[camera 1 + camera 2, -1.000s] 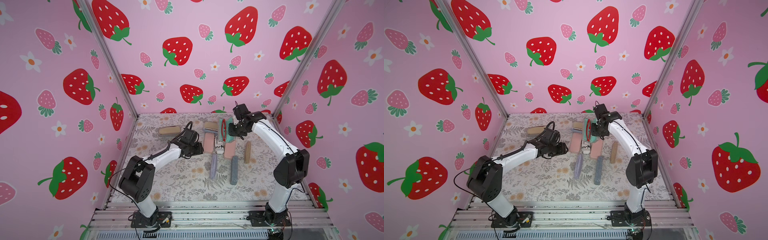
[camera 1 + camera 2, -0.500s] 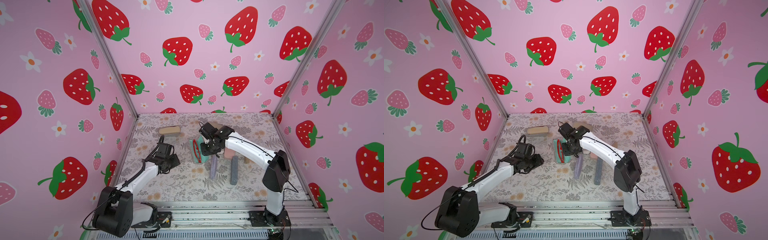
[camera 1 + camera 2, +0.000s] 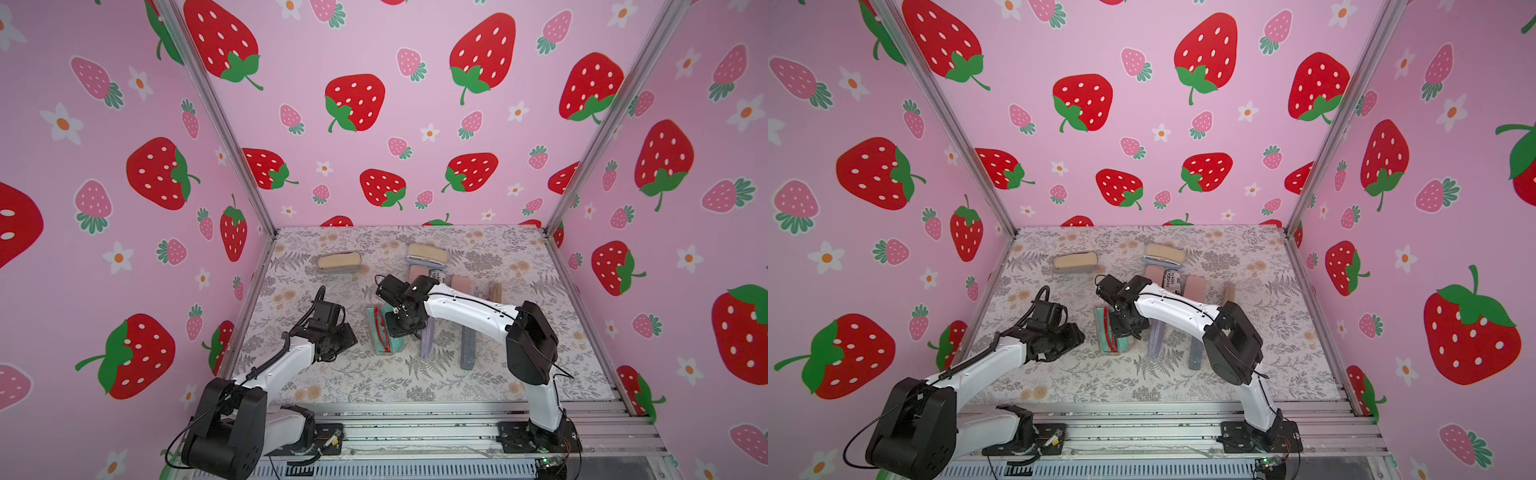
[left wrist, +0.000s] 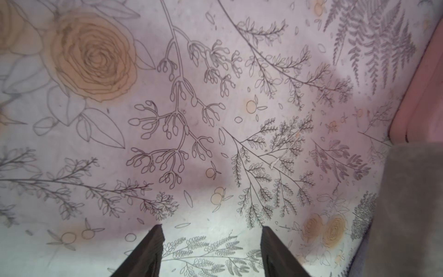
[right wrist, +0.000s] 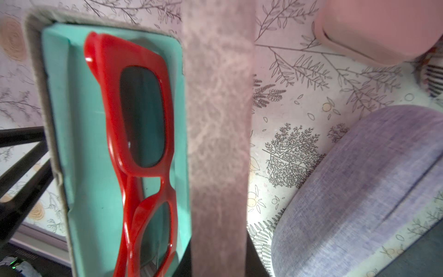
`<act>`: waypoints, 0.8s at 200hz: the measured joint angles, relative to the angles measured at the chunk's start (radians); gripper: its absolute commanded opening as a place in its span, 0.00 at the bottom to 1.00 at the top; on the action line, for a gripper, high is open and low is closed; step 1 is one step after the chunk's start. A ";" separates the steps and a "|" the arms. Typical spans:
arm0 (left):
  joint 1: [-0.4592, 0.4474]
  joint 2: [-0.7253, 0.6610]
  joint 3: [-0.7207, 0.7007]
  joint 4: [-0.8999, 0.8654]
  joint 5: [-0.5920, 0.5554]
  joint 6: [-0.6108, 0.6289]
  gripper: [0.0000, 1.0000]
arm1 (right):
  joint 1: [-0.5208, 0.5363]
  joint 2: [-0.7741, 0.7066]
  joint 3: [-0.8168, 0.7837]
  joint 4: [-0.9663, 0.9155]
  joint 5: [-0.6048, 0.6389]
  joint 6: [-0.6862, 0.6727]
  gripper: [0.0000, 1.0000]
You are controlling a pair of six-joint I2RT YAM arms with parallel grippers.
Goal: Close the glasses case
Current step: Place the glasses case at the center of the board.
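Note:
The glasses case (image 3: pixel 395 344) is open, grey outside with teal lining, and is held with its open side up near the middle of the floral mat (image 3: pixel 374 382). Red sunglasses (image 5: pixel 141 144) lie inside it, also visible in a top view (image 3: pixel 380 328). My right gripper (image 3: pixel 400 323) (image 3: pixel 1126 326) is shut on the case's grey flap (image 5: pixel 218 144), with dark fingers on both sides of it (image 5: pixel 219 261). My left gripper (image 3: pixel 347 336) (image 4: pixel 212 249) hovers open over bare mat just left of the case. Whether the case touches the mat is unclear.
A lilac case (image 3: pixel 428 338) and a blue-grey case (image 3: pixel 467 347) lie right of the held one. Pink cases (image 3: pixel 461 284) and tan cases (image 3: pixel 338 261) (image 3: pixel 428 252) sit farther back. A brown case (image 3: pixel 495 293) lies at the back right. Pink walls enclose the mat.
My right arm has carried the open case from the back of the mat forward and leftward to the middle. My left arm has drawn back toward the front left, still open.

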 measured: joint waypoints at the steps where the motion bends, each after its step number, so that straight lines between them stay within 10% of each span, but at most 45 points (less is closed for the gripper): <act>1: 0.000 0.000 0.000 0.001 0.001 0.000 0.64 | 0.000 0.000 -0.001 0.001 0.000 0.000 0.00; 160: 0.000 0.040 -0.009 0.083 0.042 -0.008 0.64 | 0.012 0.065 -0.026 0.035 0.007 0.037 0.24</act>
